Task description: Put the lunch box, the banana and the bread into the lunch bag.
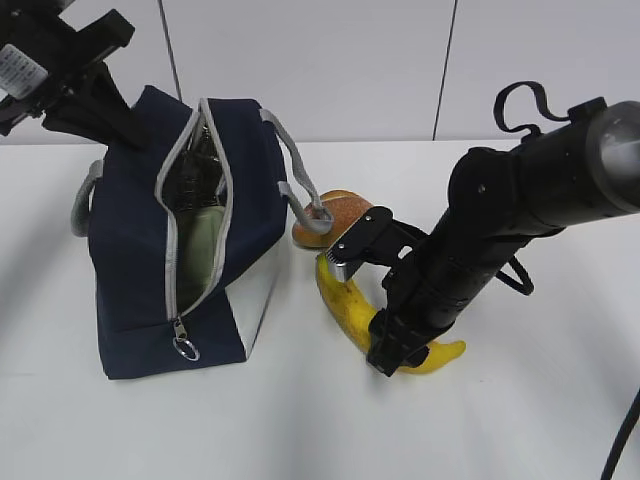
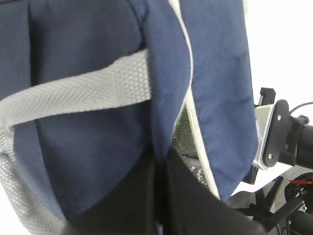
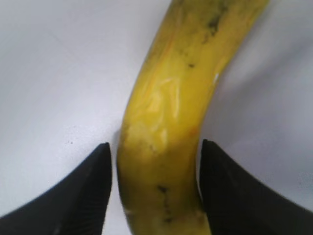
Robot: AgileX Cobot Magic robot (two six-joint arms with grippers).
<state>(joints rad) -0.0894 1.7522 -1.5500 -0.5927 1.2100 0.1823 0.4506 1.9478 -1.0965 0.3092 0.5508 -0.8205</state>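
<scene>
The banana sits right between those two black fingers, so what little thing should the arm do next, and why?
Probably close the right end effector onto the banana. Its fingers already flank the fruit, which lies on the table, with slim gaps either side. The lunch bag stands unzipped nearby, the left end effector pinching its edge.

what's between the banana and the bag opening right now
The bread lies beside the banana's far end, by the bag's near handle. The unzipped top is held open and faces the banana's side. A green-lidded box already sits inside. Nothing else visible blocks the way.
</scene>
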